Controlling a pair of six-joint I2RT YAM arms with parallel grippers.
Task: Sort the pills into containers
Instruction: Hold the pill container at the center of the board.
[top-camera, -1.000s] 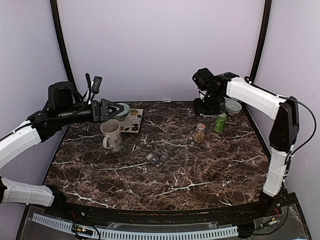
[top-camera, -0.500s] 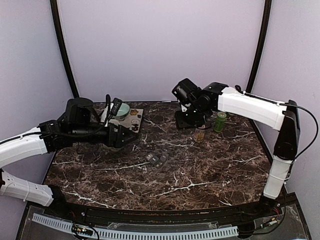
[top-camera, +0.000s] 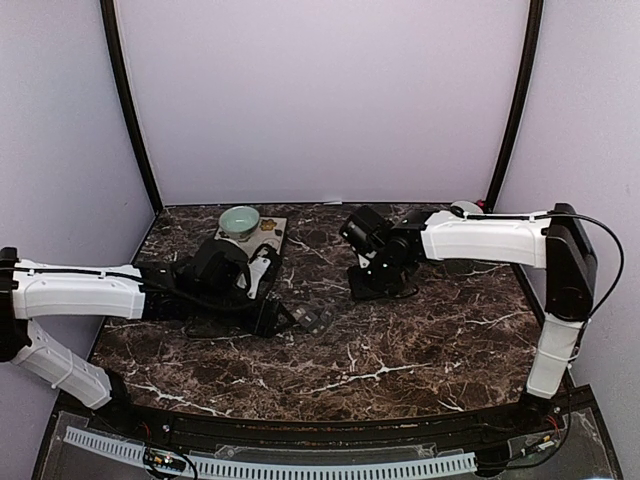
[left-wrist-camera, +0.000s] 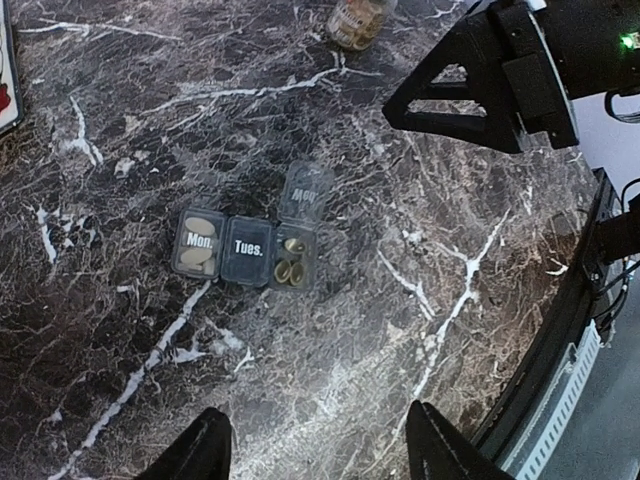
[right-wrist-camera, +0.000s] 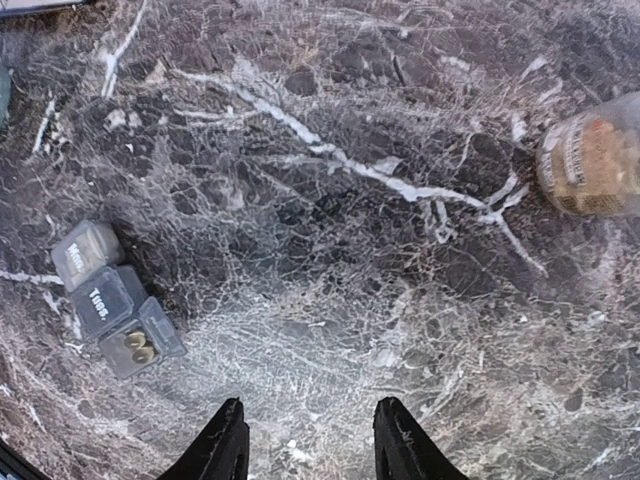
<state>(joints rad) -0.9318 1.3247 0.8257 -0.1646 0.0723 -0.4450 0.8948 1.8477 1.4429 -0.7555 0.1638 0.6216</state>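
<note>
While left pincer (left-wrist-camera: 315, 455) and right pincer (right-wrist-camera: 310, 445) both hang part open, empty, you risk arm clash: containers (left-wrist-camera: 245, 250) lie just ahead of left, ahead-left of right. One lid (left-wrist-camera: 308, 190) up, pills (left-wrist-camera: 290, 270) exposed; clip light containers with finger, likely spill or skid.

Containers (left-wrist-camera: 247, 250) labelled "Mon." & "Tues." in white print.
</note>
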